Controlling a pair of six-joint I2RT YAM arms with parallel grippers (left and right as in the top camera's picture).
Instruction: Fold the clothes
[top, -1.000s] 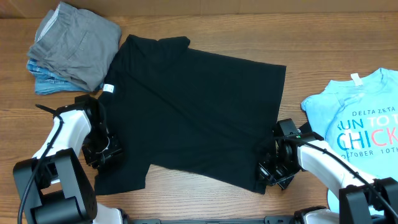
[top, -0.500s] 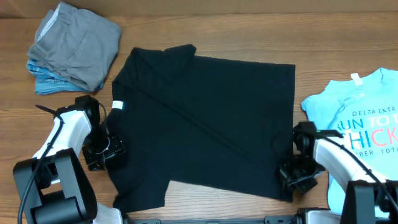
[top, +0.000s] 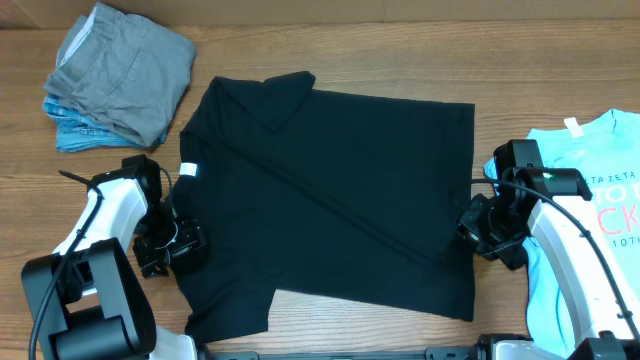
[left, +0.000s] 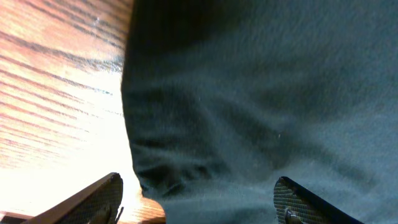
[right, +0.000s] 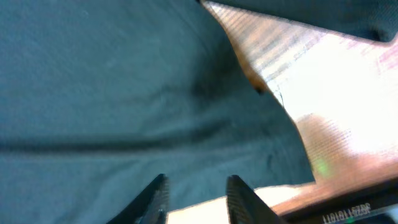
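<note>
Spread flat at table (top: 400, 50) centre: black T-shirt (top: 330, 190), soft matte knit, roughly rectangular, faintly creased, collar left, hem right. Pinch shoulder edge with left gripper (left: 198, 186), now splayed wide and empty; hem with right gripper (right: 197, 183), likewise released. Lift both evenly; fold without dragging.

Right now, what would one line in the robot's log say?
black T-shirt: spread out | left end effector: open, over shirt's left edge | right end effector: open, over its right edge
</note>
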